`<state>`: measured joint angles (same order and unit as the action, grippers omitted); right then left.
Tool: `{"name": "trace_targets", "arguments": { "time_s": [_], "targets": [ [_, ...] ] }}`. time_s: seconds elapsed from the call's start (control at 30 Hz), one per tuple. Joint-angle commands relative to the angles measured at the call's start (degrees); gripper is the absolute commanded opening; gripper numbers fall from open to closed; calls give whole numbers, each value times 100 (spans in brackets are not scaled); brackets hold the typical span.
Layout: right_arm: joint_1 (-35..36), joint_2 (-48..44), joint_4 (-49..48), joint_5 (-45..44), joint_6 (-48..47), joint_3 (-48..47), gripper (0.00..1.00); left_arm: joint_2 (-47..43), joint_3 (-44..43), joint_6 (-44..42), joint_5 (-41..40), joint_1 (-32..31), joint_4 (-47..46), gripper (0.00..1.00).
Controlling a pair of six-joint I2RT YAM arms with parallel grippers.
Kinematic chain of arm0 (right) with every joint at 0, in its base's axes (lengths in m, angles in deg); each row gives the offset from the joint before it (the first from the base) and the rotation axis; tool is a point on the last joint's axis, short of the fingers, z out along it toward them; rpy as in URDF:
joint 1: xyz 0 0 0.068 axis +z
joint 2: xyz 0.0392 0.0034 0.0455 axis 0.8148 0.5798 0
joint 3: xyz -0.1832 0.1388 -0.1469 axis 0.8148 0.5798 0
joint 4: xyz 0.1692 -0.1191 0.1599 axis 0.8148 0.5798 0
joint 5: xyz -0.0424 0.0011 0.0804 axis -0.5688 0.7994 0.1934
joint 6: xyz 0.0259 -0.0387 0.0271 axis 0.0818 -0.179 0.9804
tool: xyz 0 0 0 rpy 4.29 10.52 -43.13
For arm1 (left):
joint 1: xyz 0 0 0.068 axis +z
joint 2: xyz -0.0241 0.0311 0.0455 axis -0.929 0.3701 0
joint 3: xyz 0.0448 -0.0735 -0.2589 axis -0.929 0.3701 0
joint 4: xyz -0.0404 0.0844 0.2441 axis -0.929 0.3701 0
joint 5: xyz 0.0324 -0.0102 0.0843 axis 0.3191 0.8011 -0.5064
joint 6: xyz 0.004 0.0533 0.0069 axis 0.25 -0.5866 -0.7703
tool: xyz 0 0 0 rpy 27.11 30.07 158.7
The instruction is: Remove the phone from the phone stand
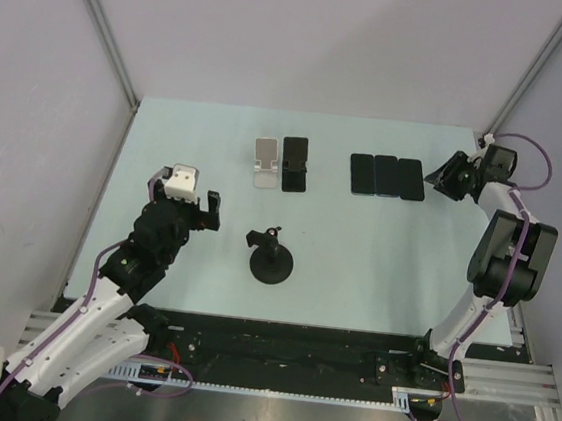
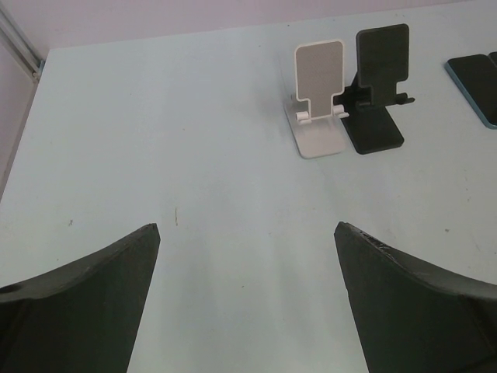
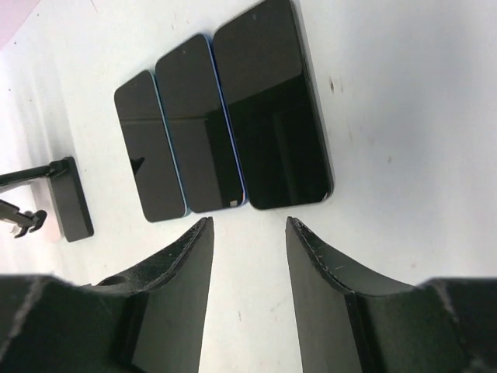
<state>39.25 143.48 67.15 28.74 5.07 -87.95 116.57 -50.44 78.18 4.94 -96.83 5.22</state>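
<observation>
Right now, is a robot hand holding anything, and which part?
Nothing is held. The left gripper is open over the table; the right gripper is open beside the three phones, touching none.

Three dark phones [image 1: 387,176] lie flat, side by side, near the far right corner. White stand [image 1: 264,161] and black stand [image 1: 295,164] sit upright, just beside each other, by the middle of the far edge, well apart from the phones.
</observation>
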Motion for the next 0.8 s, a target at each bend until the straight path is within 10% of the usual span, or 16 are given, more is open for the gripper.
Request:
{"name": "trace_targets", "arguments": {
  "time_s": [0.0,0.77],
  "targets": [
    [19,-393,-989,134,1013,832,47,-104,27,-61,163,-124,-248,100],
    [-33,230,-3548,-200,3360,2442,33,-104,36,-52,172,-177,-248,100]
  ]
}}
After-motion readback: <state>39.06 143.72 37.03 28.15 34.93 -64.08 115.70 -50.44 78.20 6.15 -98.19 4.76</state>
